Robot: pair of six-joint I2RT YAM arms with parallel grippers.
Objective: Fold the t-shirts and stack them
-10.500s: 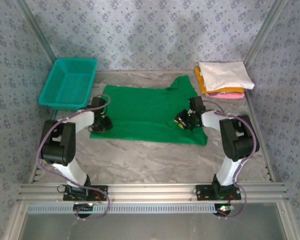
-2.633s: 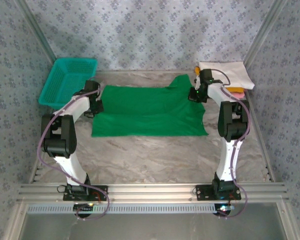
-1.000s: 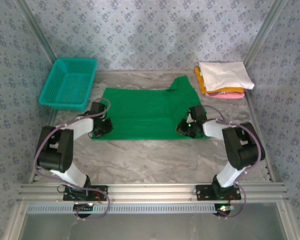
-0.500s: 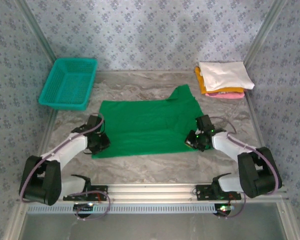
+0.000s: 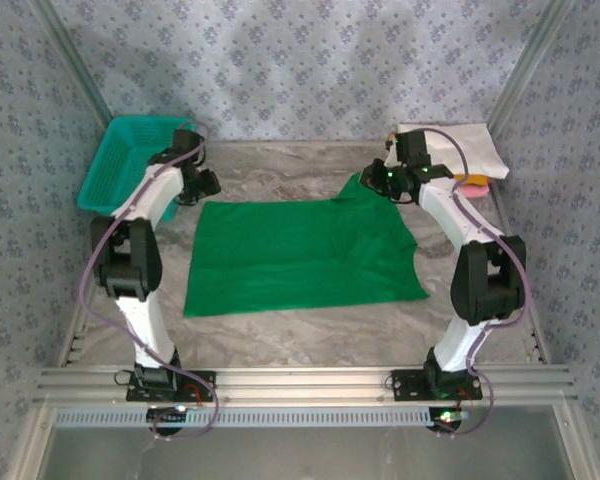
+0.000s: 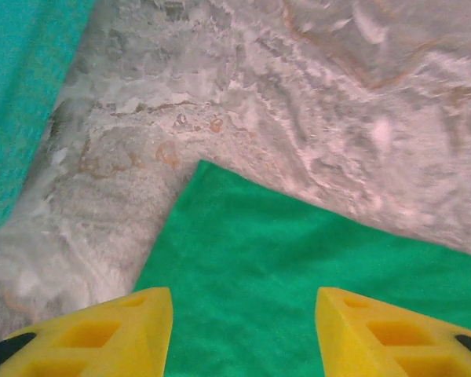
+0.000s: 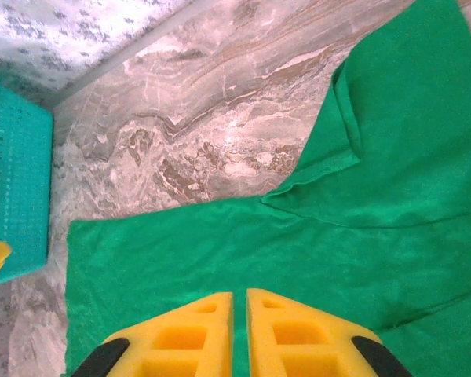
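The green t-shirt (image 5: 300, 255) lies spread flat on the marble table (image 5: 310, 330). My left gripper (image 5: 202, 183) hovers open over its far left corner; that corner (image 6: 251, 259) shows between the yellow fingers (image 6: 141, 318), which hold nothing. Over the far right sleeve (image 7: 400, 110), my right gripper (image 5: 380, 180) has its fingers (image 7: 196, 330) almost together, with only a thin slit and nothing between them. Green cloth (image 7: 220, 243) lies below them. The stack of folded t-shirts, white (image 5: 475, 145) on top with pink (image 5: 475, 185) underneath, sits at the far right, partly hidden by the right arm.
A teal mesh basket (image 5: 130, 165) stands at the far left next to the left arm, and appears in the wrist views too (image 6: 16, 94) (image 7: 16, 181). Patterned walls close in the back and sides. Bare table lies in front of the shirt.
Both arms have swung from the shirt's near edge to its far edge. The shirt now lies flatter and wider. The left jaws have opened and let the cloth go.
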